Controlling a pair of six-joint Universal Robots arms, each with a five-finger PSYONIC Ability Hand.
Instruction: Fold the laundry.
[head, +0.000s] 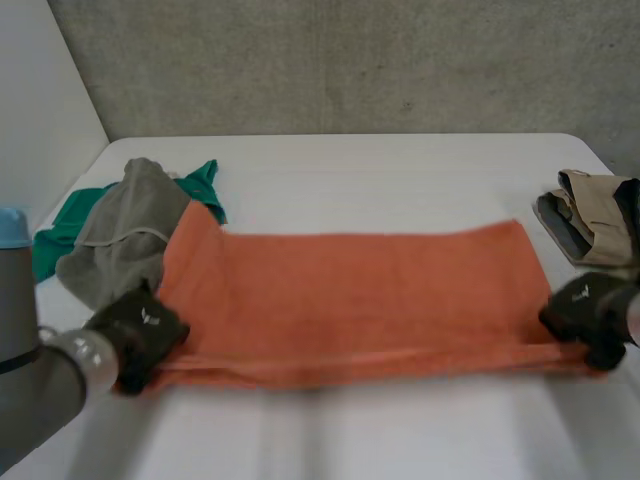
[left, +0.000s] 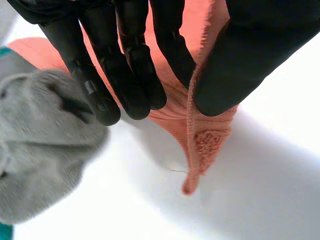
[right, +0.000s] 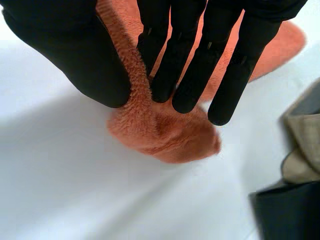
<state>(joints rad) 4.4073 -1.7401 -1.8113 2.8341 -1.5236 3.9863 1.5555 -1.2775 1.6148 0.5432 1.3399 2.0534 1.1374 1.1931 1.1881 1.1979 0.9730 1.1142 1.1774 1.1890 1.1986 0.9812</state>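
Across the middle of a white table (head: 400, 170), an orange towel (head: 350, 290) lies spread flat from 9 o'clock to 3 o'clock, seen from the head camera. At the towel's 8 o'clock corner, the left hand (head: 135, 335) pinches the terry edge between thumb and straight fingers, a grasp the left wrist camera shows, with the corner hanging just off the tabletop. At the 4 o'clock corner, the right hand (head: 590, 315) grips the bunched cloth the same way, thumb against fingers. A grey cloth (head: 125, 235) sits crumpled at the towel's 10 o'clock, touching its end and close beside the left hand's fingertips. A green cloth (head: 200, 185) lies partly under the grey one. Folded beige and dark garments (head: 590, 225) rest at 2 o'clock, just apart from the towel.
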